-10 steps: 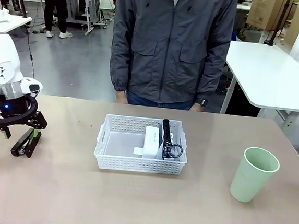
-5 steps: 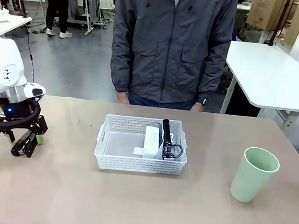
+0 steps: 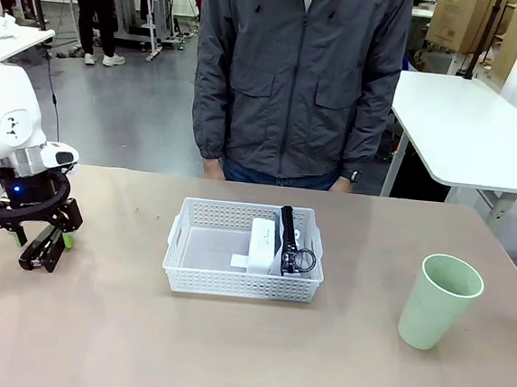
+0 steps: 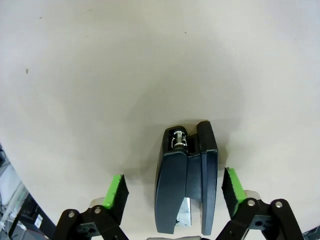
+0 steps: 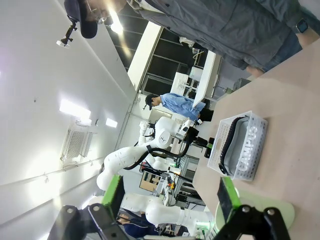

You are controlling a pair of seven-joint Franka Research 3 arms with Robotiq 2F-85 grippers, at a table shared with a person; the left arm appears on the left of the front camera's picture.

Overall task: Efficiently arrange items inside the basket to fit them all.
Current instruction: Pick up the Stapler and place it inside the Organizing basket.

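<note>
Black stapler (image 4: 186, 180): flat on table (image 3: 136, 346), well left of white basket (image 3: 232, 284). Straddled by left gripper (image 4: 175, 189), green pads (image 4: 116, 192) apart, touching neither side. Close evenly across narrow sides; avoid skewing. Right gripper (image 5: 170, 195) spread, empty.

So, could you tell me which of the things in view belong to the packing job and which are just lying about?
Part of the job: basket, white box and black strap with ring inside it, stapler between the open fingers of the left gripper, green cup.
Just about: side table, cardboard boxes.
</note>
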